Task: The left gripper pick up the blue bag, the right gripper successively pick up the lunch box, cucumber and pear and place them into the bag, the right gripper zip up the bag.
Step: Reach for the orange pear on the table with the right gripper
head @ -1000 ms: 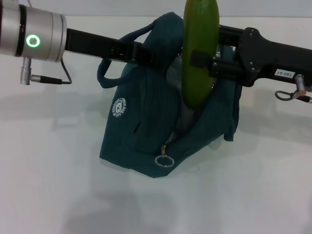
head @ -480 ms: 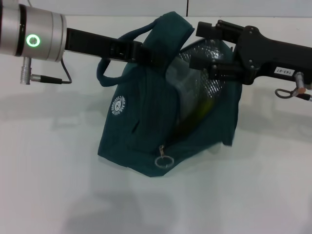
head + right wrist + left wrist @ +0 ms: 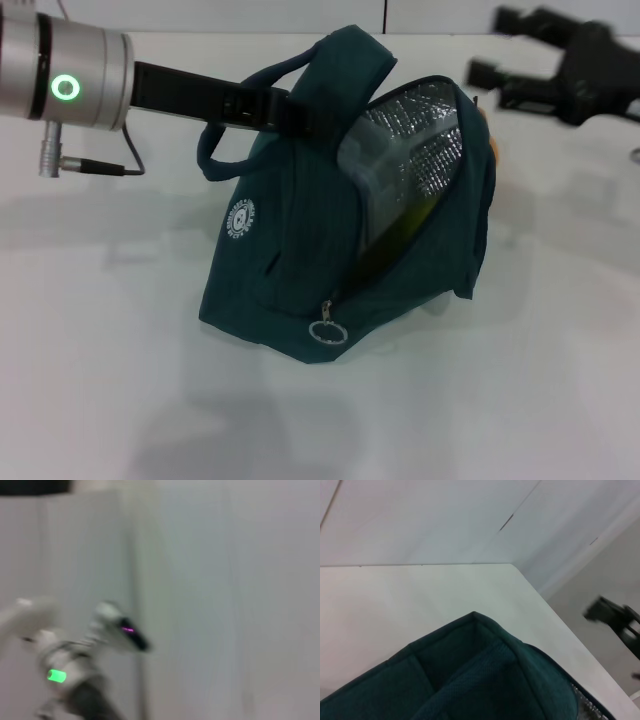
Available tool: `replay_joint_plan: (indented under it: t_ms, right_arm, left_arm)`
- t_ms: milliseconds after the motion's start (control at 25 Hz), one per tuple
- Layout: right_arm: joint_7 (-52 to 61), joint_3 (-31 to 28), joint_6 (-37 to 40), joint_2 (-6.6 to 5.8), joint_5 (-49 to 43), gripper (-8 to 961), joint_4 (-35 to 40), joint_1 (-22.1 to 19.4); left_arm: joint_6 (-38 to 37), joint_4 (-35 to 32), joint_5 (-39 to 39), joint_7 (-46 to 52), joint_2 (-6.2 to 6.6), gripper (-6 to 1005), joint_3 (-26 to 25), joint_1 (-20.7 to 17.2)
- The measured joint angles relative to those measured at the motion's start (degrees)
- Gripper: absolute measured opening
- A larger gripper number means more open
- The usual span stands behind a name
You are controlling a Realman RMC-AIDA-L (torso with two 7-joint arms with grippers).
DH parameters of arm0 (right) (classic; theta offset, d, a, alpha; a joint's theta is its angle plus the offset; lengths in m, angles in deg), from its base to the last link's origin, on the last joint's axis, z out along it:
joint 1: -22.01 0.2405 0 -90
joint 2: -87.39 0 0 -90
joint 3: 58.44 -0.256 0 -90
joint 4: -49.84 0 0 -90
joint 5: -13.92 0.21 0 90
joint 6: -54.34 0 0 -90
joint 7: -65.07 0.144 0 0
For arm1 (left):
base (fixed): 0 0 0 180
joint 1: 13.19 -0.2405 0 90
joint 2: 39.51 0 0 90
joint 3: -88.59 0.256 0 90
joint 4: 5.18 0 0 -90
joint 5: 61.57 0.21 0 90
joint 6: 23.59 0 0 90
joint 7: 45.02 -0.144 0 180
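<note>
The blue bag (image 3: 300, 260) stands in the middle of the white table, its mouth open and the silver lining (image 3: 420, 150) showing. My left gripper (image 3: 292, 108) is shut on its top strap and holds it up. The cucumber (image 3: 418, 216) lies inside as a green strip, beside a pale shape that may be the lunch box (image 3: 372, 172). A small orange-yellow thing (image 3: 495, 146) peeks from behind the bag's right edge; I cannot tell if it is the pear. My right gripper (image 3: 497, 46) is open and empty, above and right of the bag. The left wrist view shows bag fabric (image 3: 470, 680).
The zipper's ring pull (image 3: 327, 333) hangs at the bag's low front corner. White table (image 3: 120, 380) lies bare in front and to the left. The right wrist view shows only a wall and part of the robot's body (image 3: 60, 675).
The cucumber, held upright over the bag a second ago, has dropped inside. The right gripper has let go and pulled away to the right.
</note>
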Motion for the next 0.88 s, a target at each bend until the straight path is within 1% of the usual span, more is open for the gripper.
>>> replay_joint_plan:
  t_ms: [120, 200, 280, 360, 400, 440, 520, 600, 800, 880]
  right_arm:
    - [1.14, -2.64, -3.70, -1.03, 0.02, 855, 1.82, -2.56]
    - [1.26, -4.52, -5.20, -1.94, -0.13, 854, 1.47, -3.55]
    - [1.12, -5.10, -7.31, -2.57, -0.29, 853, 1.06, -4.19]
    - [0.59, -4.92, -10.34, -2.71, -0.51, 852, 0.78, -4.56]
    - [0.59, -4.92, -10.34, -2.71, -0.51, 852, 0.78, -4.56]
    - [-1.47, -4.56, -13.92, -2.37, -0.75, 851, -0.25, -4.59]
    - [-3.16, -4.37, -15.90, -1.89, -0.91, 850, -1.17, -4.29]
    - [-4.95, -3.48, -19.36, -1.12, -1.67, 850, -2.16, -3.52]
    - [-8.67, -1.37, -23.38, 0.46, -2.90, 848, -4.69, -1.51]
    - [-9.81, -1.02, -23.82, 0.80, -2.94, 847, -5.64, -0.94]
  left_arm:
    - [0.00, 0.00, 0.00, 0.00, 0.00, 62, 0.00, -0.04]
    - [0.00, 0.00, 0.00, 0.00, -0.02, 62, -0.01, 0.02]
    - [0.00, 0.00, -0.01, 0.00, -0.06, 62, 0.00, 0.20]
    - [0.00, 0.00, -0.01, 0.00, -0.08, 62, 0.00, 0.40]
    - [0.00, 0.00, -0.02, 0.00, -0.08, 62, 0.00, 0.43]
    - [0.00, 0.00, -0.02, 0.00, -0.09, 62, -0.01, 0.48]
    - [0.00, 0.00, -0.03, 0.00, -0.09, 62, 0.00, 0.53]
    - [0.05, 0.00, -0.09, 0.00, -0.09, 62, 0.00, 0.61]
    - [0.19, 0.09, -0.68, 0.00, -0.03, 62, 0.00, 0.64]
    - [0.60, 0.45, -0.69, 0.00, -0.02, 62, -0.01, 0.47]
